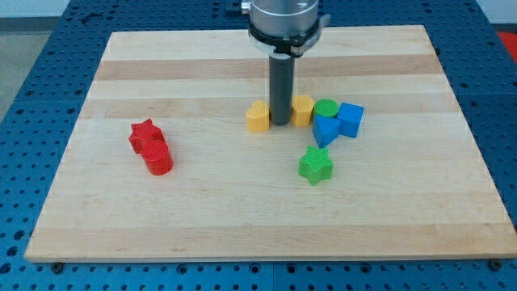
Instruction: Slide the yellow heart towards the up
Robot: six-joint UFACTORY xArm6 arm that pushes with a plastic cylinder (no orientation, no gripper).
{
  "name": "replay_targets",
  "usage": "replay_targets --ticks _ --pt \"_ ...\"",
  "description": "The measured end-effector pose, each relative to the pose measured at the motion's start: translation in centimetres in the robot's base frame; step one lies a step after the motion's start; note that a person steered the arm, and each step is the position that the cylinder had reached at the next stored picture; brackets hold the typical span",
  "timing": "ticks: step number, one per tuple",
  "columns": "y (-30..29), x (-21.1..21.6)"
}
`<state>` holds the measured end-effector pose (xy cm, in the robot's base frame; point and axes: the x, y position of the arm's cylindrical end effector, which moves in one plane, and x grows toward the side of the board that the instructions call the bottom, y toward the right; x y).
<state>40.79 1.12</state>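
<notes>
My tip (280, 123) is the bottom end of a straight dark rod. There is no pincer on this arm, so nothing can be spread, pressed together or pinching. The tip sits down on the wooden tabletop (242, 218), near the middle of the board.

Just on the view's left of the tip is the yellow heart (258, 117). It looks like it touches the rod, or almost does. Just on the view's right of the tip is another yellow block (302, 111); I cannot tell its shape. So the tip stands between the two yellow blocks.

Next to that yellow block, going to the view's right, is a green round block (327, 108). Beside it is a blue block (351, 119), and a second blue block (325, 130) sits just below the green round one. These blocks are bunched close together.

A green star (315, 166) lies a little lower, toward the view's bottom.

Far off on the view's left are a red star (145, 135) and a red round block (158, 158), touching each other.
</notes>
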Motion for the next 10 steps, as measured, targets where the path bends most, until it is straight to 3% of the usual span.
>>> replay_targets --ticks 10 --pt "-2.1 1.7"
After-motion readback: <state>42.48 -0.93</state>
